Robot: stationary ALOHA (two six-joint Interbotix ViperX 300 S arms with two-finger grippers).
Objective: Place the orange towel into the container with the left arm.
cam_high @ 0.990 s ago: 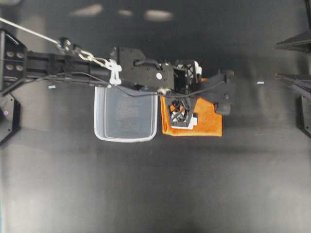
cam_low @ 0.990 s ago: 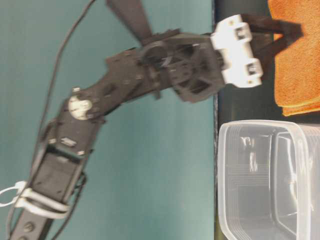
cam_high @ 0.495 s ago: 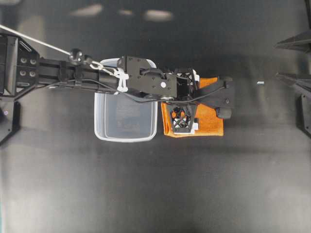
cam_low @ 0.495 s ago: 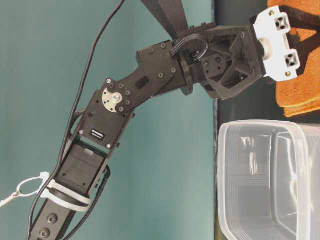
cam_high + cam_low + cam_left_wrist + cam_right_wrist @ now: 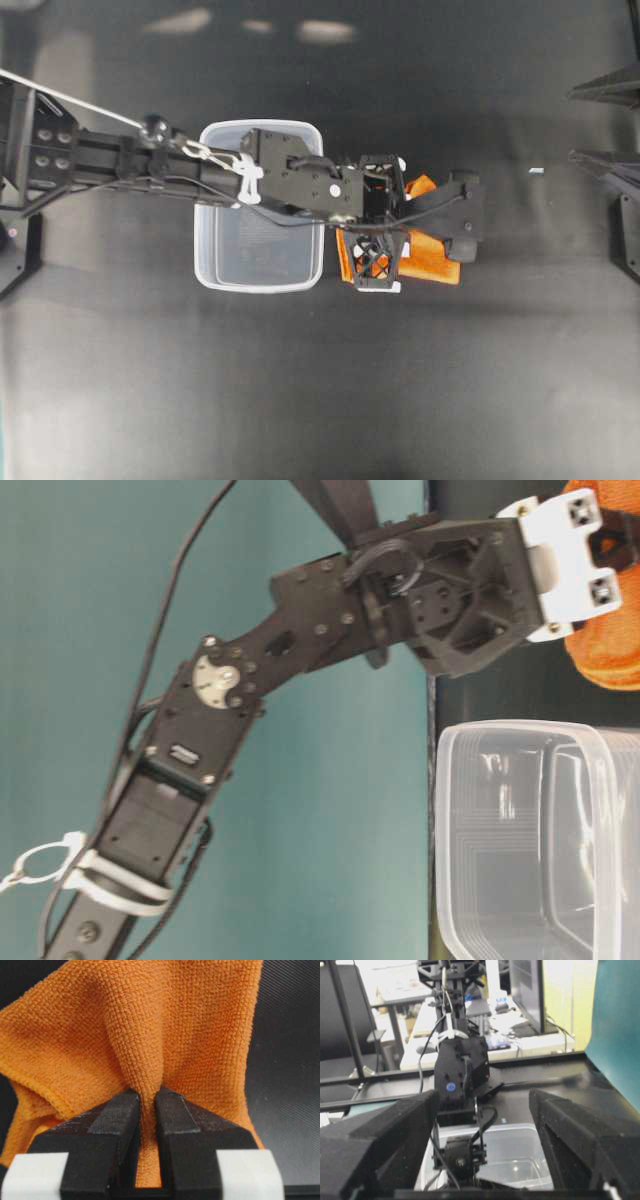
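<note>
The orange towel [image 5: 432, 256] is bunched up just right of the container [image 5: 207, 272], a clear tub standing empty on the black table. My left gripper [image 5: 384, 240] points down over the towel and is shut on a pinched fold of it [image 5: 148, 1097]. The cloth [image 5: 150, 1025] spreads out beyond the black fingers [image 5: 180, 1117]. In the table-level view the towel [image 5: 612, 650] is gathered under the gripper's white clips, beside the tub [image 5: 460, 850]. My right gripper [image 5: 602, 125] rests open and empty at the far right edge, facing the tub [image 5: 530, 1152].
A small white scrap [image 5: 536, 171] lies on the table right of the towel. The left arm [image 5: 130, 160] stretches across the tub's far rim. The arm bases stand at the left and right edges [image 5: 625, 235]. A teal backdrop [image 5: 250, 580] stands behind.
The left gripper came down onto the flat towel and shut on it. The towel has gone from a flat square to a smaller bunched shape pulled up under the gripper. The right arm stayed still.
</note>
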